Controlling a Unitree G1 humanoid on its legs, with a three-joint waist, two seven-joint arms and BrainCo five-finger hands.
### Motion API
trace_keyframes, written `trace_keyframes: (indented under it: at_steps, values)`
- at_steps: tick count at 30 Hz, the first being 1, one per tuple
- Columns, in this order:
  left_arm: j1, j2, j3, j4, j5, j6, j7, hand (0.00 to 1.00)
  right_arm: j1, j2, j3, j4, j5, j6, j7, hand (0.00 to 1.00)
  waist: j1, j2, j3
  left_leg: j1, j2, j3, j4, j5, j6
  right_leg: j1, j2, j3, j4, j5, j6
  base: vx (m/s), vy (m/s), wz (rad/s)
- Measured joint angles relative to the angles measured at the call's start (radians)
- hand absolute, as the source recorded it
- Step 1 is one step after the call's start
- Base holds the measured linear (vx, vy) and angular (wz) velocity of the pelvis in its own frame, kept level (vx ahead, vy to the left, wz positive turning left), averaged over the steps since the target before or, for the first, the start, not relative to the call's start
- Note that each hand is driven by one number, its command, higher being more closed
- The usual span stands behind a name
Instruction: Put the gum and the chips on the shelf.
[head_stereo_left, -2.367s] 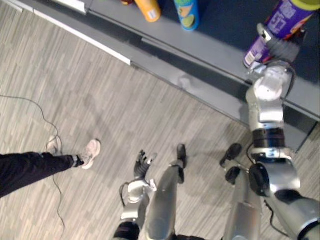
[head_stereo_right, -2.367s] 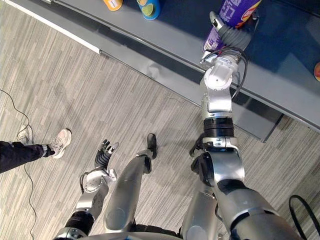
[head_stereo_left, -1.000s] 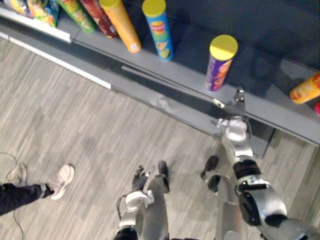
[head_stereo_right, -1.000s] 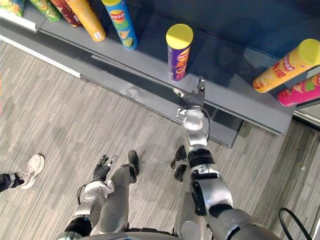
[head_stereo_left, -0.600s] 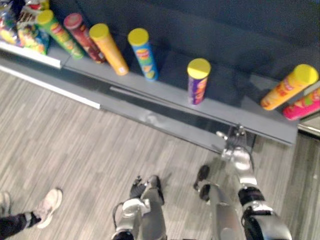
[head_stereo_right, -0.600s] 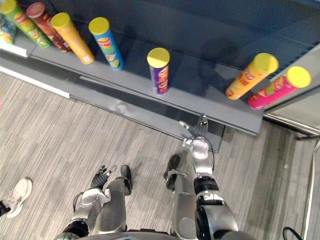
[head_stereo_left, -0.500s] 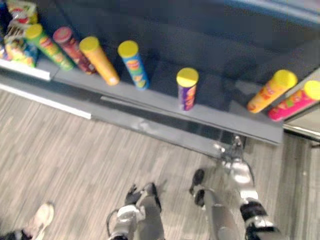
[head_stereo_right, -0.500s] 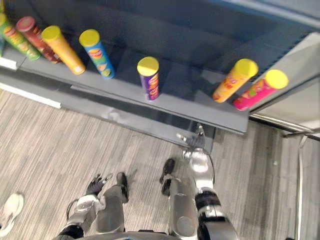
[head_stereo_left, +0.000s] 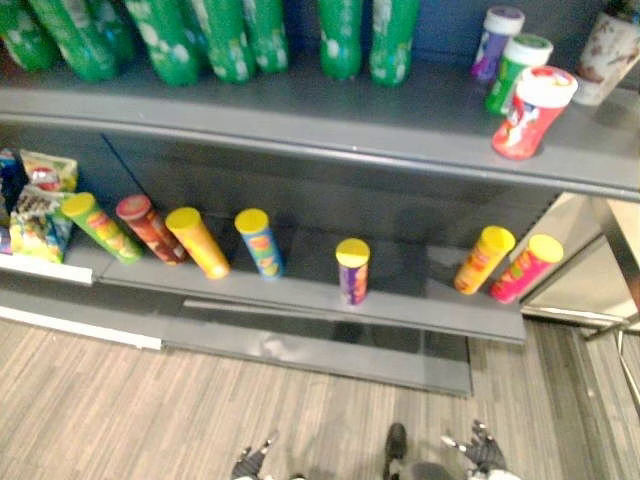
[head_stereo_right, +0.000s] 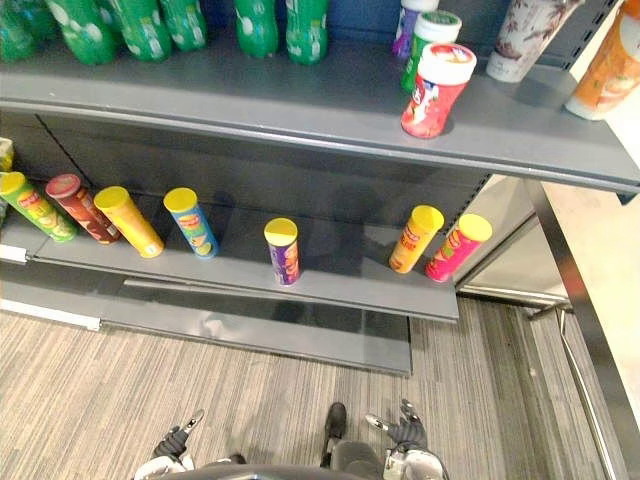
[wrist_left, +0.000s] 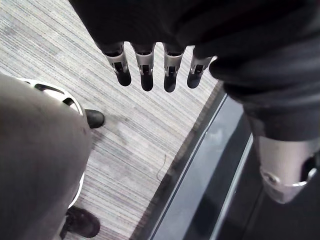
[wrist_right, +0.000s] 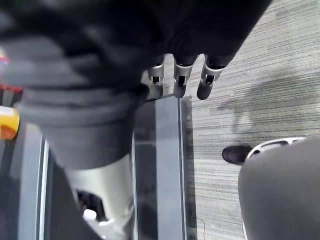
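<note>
A purple chips can with a yellow lid (head_stereo_left: 352, 270) stands upright and alone on the lower shelf (head_stereo_left: 420, 312), with gaps on both sides. Three small canisters, one red and white (head_stereo_left: 532, 112), one green (head_stereo_left: 516, 72) and one purple (head_stereo_left: 496, 40), stand on the upper shelf (head_stereo_left: 300, 112) at the right. My right hand (head_stereo_left: 482, 450) hangs low over the floor, well below the shelves, open and empty; its fingers (wrist_right: 180, 80) are straight. My left hand (head_stereo_left: 250, 465) hangs low at the left, fingers (wrist_left: 145, 75) straight, holding nothing.
Several other chips cans line the lower shelf: green, red, orange and blue (head_stereo_left: 258, 240) to the left, orange (head_stereo_left: 482, 258) and pink (head_stereo_left: 524, 266) to the right. Green bottles (head_stereo_left: 340, 35) fill the upper shelf. Snack bags (head_stereo_left: 35, 205) sit far left. A metal rail (head_stereo_left: 600, 320) runs at right.
My right hand has let go of the purple can, left it standing on the lower shelf, and dropped down to my side. The camera has tilted up, bringing the upper shelf into view.
</note>
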Motion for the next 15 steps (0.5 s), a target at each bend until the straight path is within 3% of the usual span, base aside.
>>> trace_keyframes:
  at_steps: [3,5,15]
  values:
    - [0.010,-0.005,0.036,0.004,-0.013,0.000,-0.003,0.00,0.001,-0.002,-0.080,0.101,0.001,0.008,-0.007,0.00,0.000,0.003,-0.006,0.022,-0.003,0.010,-0.001,-0.011,0.005,0.021,0.001,0.008,-0.006,0.001,0.001,0.07,0.062,-0.07]
    - [0.010,-0.008,0.057,0.031,-0.034,0.000,-0.008,0.00,0.014,-0.005,-0.133,0.180,0.015,0.041,-0.024,0.00,-0.004,0.015,-0.009,0.030,-0.005,0.015,-0.007,-0.017,0.007,0.022,-0.002,0.014,-0.007,0.001,0.001,0.06,0.058,-0.09]
    - [-0.005,-0.030,0.052,0.062,-0.052,0.000,-0.026,0.00,0.023,-0.002,-0.244,0.253,0.163,0.068,-0.039,0.00,-0.002,0.037,-0.013,0.058,-0.012,0.034,-0.027,-0.020,0.007,0.034,-0.004,0.031,-0.014,0.002,0.006,-0.01,0.008,-0.04]
